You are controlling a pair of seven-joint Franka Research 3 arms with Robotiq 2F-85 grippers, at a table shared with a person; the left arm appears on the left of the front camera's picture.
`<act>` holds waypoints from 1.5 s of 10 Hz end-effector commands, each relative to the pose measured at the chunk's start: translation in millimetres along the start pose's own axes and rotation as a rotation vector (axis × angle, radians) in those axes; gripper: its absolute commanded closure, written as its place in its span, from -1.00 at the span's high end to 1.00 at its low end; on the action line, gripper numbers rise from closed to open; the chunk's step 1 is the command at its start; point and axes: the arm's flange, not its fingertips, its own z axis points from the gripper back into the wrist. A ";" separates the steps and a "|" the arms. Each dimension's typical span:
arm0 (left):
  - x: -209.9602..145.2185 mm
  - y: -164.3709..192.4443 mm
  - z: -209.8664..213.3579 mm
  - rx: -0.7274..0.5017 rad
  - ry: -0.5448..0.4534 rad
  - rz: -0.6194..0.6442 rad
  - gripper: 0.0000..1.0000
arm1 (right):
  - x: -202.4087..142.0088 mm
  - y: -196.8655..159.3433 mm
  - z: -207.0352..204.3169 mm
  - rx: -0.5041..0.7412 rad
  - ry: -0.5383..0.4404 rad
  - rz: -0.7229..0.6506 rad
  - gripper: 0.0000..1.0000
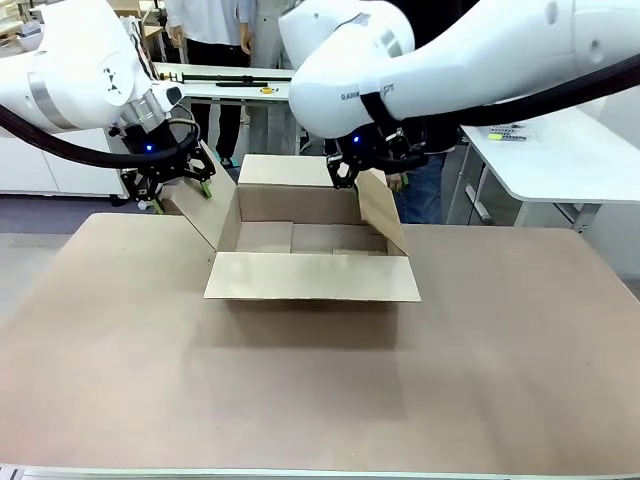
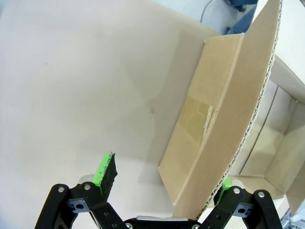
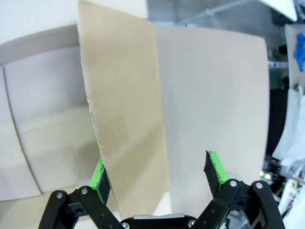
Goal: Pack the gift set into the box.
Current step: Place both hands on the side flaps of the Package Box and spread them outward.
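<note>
The shallow brown corrugated cardboard box (image 1: pixel 310 278) sits open toward the far edge of the bench (image 1: pixel 300 400), with the left gripper (image 1: pixel 182 197) and the right gripper (image 1: pixel 346 176) each spread apart astride a raised side flap.

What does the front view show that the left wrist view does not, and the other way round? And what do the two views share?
Front view: the whole box with all four flaps open, the right gripper at the right flap, and a person beyond the table. Left wrist view: the corrugated edge of the left flap up close, and a patch of tape on the cardboard. Both: the left gripper, open with that left flap between its fingers, and the brown table.
</note>
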 end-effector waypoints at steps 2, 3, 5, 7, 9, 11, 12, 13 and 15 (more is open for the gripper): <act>-0.3 -1.3 1.4 0.015 0.001 0.013 1.00 | -21.3 -58.3 -12.4 0.022 0.008 0.001 1.00; -0.3 -1.3 1.4 0.015 0.001 0.013 1.00 | -24.7 -71.9 -24.2 0.099 0.035 -0.002 1.00; -0.3 -1.3 1.4 0.015 0.001 0.013 1.00 | -30.6 -102.8 -48.5 0.316 0.074 -0.025 1.00; -0.3 -1.3 1.4 0.015 0.001 0.013 1.00 | -31.9 -132.8 -76.7 0.414 0.118 -0.100 1.00; -0.3 -1.3 1.4 0.015 0.001 0.013 1.00 | -28.2 -150.9 -103.5 0.557 0.132 -0.109 1.00; -0.3 -1.3 1.4 0.015 0.001 0.013 1.00 | -28.8 -175.4 -126.4 0.726 0.107 -0.130 1.00; -0.3 -1.3 1.4 0.015 0.001 0.013 1.00 | -28.1 -182.0 -141.1 0.830 0.152 -0.121 1.00; -0.3 -1.3 1.4 0.015 0.001 0.013 1.00 | -17.1 -164.8 -109.8 0.608 0.117 -0.159 1.00; -0.3 -1.3 1.4 0.015 0.001 0.013 1.00 | -17.1 -164.8 -109.8 0.608 0.117 -0.159 1.00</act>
